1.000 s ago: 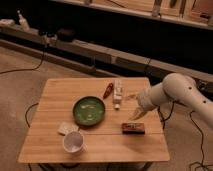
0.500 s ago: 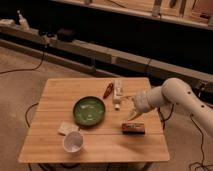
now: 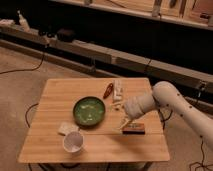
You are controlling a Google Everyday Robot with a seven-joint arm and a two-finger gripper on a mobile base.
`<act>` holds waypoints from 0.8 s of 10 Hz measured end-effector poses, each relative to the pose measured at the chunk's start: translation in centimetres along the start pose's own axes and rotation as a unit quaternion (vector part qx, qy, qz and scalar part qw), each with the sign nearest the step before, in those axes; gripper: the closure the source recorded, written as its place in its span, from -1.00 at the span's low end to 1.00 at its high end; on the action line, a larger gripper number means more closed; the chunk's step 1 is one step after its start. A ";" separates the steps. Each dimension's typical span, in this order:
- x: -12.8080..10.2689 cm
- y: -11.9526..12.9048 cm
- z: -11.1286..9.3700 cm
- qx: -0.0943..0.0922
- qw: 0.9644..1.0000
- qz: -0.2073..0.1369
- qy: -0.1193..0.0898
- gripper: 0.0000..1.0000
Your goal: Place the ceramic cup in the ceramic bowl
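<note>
The white ceramic cup (image 3: 73,142) stands upright near the table's front left corner. Behind it and to the right, mid-table, the dark-green ceramic bowl (image 3: 89,110) holds nothing. My gripper (image 3: 123,121) hangs just right of the bowl, well above the table and pointing down-left. Its pale fingers are open with nothing between them. The cup is well to the gripper's left and nearer the front. The white arm reaches in from the right.
A flat pale pad (image 3: 66,128) lies beside the cup. A dark brown packet (image 3: 134,130) lies just right of the gripper. A reddish object (image 3: 107,91) and a white bottle (image 3: 117,93) lie behind the bowl on the wooden table (image 3: 60,95). Cables run across the floor.
The arm has shifted a little to the left, bringing the gripper closer to the bowl's right side. The objects on the table have not moved.
</note>
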 end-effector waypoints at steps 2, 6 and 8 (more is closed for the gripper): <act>0.1 0.3 3.6 -0.036 0.999 -0.004 -0.026 -0.30; 1.1 -1.2 8.8 -0.069 0.996 -0.043 -0.028 -0.30; 0.7 -1.6 10.1 -0.078 0.995 -0.064 -0.019 -0.30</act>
